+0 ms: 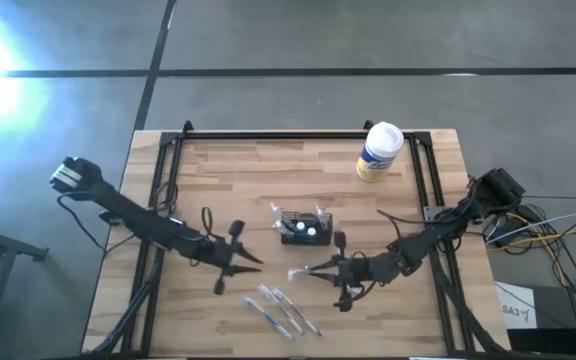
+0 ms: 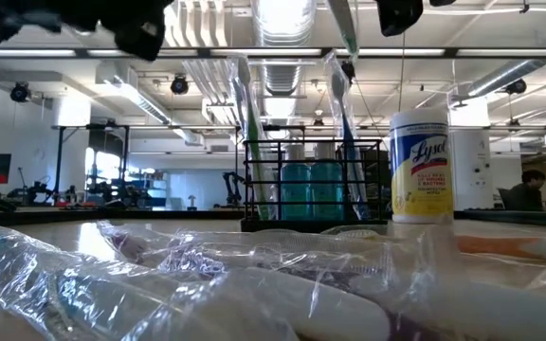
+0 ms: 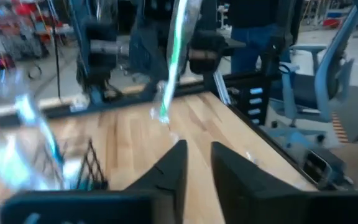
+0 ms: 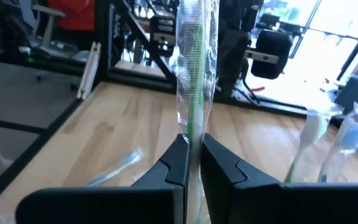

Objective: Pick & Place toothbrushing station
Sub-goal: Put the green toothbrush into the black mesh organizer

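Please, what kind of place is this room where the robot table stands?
Probably a robotics lab or workshop: a bare concrete floor around the wooden table, exposed ceiling ducts and strip lights, office chairs and more equipment stands behind.

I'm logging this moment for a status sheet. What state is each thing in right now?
toothbrushing station: upright on the table, wrapped toothbrushes standing in it.
green wrapped toothbrush: pinched in the right hand, off the table.
left hand: fingers slightly apart, holding nothing.
loose wrapped toothbrushes: lying flat near the front edge.
wipes canister: upright, lid on.
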Robot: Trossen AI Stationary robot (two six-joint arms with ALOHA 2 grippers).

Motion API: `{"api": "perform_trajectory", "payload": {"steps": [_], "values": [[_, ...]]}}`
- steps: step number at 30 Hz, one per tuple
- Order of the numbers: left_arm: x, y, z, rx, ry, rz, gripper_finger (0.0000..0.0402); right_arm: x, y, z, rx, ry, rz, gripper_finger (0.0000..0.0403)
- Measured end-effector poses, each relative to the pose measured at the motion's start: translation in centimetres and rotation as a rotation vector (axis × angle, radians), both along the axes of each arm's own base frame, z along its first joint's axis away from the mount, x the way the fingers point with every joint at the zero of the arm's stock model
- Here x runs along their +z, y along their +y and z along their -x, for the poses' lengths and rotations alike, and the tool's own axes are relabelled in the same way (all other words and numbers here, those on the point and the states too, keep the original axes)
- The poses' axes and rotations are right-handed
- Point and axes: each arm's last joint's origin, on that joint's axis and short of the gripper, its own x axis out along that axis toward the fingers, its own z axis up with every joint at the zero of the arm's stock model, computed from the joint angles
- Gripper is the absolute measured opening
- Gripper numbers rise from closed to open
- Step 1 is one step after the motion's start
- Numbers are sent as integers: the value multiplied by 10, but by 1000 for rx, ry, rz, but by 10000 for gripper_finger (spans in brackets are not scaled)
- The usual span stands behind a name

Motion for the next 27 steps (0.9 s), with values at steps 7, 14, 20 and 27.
{"api": "perform_trajectory", "payload": {"steps": [7,14,20,27], "values": [[33,-16,-41,141,-81,-67,162,-1,-1,1,-3,-9,-8,20],[39,-26,-72,166,-84,-119,204,2,-1,1,-1,-46,-11,20],[38,-29,-83,161,-84,-119,211,0,-2,1,-40,-48,8,20],[44,-31,-87,72,-133,-122,211,-6,0,-5,-53,-86,42,20]]}}
